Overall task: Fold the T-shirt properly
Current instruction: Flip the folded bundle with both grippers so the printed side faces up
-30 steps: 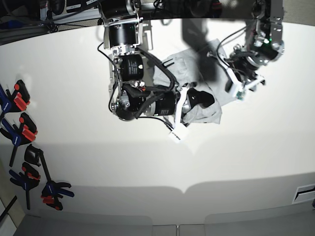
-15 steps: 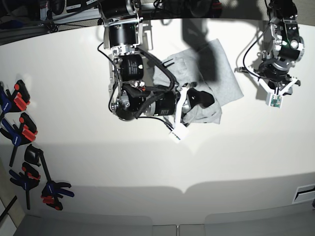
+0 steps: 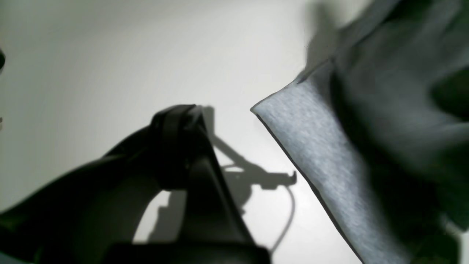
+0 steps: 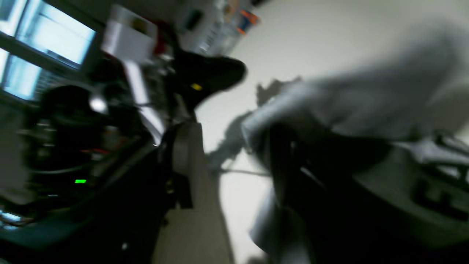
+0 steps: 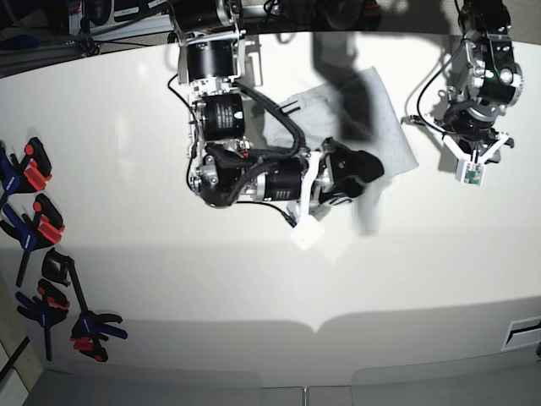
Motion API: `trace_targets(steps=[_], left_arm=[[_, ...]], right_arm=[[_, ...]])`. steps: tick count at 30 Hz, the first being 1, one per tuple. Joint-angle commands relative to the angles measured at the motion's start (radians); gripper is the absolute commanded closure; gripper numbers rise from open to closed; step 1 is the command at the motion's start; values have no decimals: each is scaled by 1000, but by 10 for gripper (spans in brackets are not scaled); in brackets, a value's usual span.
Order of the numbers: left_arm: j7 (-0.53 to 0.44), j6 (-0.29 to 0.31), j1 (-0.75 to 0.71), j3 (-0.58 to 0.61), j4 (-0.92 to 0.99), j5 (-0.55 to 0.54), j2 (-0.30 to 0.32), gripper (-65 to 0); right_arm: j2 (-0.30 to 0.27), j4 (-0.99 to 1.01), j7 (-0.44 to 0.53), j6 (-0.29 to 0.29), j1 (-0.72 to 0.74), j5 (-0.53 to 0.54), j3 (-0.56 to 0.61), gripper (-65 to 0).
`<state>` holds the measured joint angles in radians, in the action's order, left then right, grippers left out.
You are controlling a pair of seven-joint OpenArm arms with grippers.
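Note:
The grey T-shirt (image 5: 382, 114) lies folded small at the back of the white table (image 5: 254, 288). My right gripper (image 5: 362, 169) hovers over its near edge. In the blurred right wrist view the jaws stand apart, with bare table between a pale finger (image 4: 187, 154) and a dark one, and the T-shirt (image 4: 366, 99) bunches against the dark one. My left gripper (image 5: 473, 161) is open with nothing in it, over bare table to the right of the shirt. The left wrist view shows one dark finger (image 3: 176, 146) and a corner of the T-shirt (image 3: 315, 146) flat on the table.
Several black, red and blue spring clamps (image 5: 38, 224) lie along the left edge. A white tag (image 5: 304, 233) hangs under the right arm. Both arm bases stand at the table's far edge.
The right gripper has opened and shifted up and to the right; the shirt's lower flap no longer shows beneath it. The left arm swung away from the shirt earlier and now holds still.

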<state>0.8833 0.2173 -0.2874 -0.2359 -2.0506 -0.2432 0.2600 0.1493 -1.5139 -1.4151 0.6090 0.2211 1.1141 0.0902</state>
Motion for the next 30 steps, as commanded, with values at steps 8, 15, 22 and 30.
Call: trace_targets(steps=[8, 15, 22, 30], left_arm=[[-21, 0, 8, -4, -18, 8, 6, -363], [-19, -1, 8, -5, -18, 86, 7, -363], [23, 8, 8, -5, -18, 85, 7, -363], [-48, 50, 8, -8, -18, -319, 7, -363]], right_arm=[[8, -20, 19, 72, 31, 185, 2, -279], [8, -32, 19, 76, 60, 86, -27, -278], [8, -214, 19, -21, 56, -362, -163, -278], [8, -406, 19, -23, -113, -378, -188, -278]])
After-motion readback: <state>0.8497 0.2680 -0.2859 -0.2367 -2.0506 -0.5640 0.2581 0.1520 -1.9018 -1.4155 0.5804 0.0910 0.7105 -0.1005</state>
